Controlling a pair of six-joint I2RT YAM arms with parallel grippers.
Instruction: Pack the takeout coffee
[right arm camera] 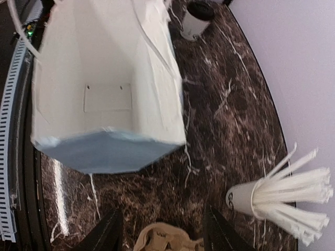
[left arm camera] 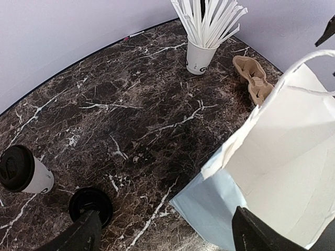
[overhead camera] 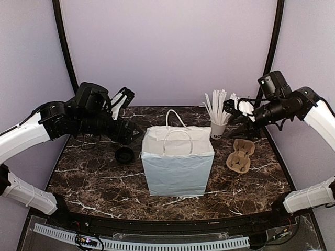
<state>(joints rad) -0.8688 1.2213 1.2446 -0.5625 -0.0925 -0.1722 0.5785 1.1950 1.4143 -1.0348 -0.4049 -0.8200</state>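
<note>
Coffee location: the small white paper cup with dark letters and a round black plastic lid (left arm camera: 23,170) is standing on the dark marble-patterned table (overhead camera: 94,183), left of the tall white paper bag (overhead camera: 178,159) and just beside a loose round black lid (left arm camera: 91,205). It is sitting outside the bag, and the left arm is hiding it from the top camera.
Left pincer: the left gripper (left arm camera: 165,217) is hanging wide apart above the table, gripping nothing.
Right pincer: the right gripper (right arm camera: 161,212) is also standing parted and holding nothing, hovering over the brown moulded pulp cup carrier (overhead camera: 241,155).
Handling: the cup is probably carrying liquid, so it is likely weighing a little and sloshing. The paper wall is looking thin and crushable and the lid may be popping off under pressure.
Grasp point: the mid-wall below the lid is looking safest, squeezed gently and kept upright.
Bag: its mouth is gaping open and nothing is showing inside.
Count: one coffee cup, one bag, one loose lid, one carrier, one white cup of long white sticks (overhead camera: 218,128).
</note>
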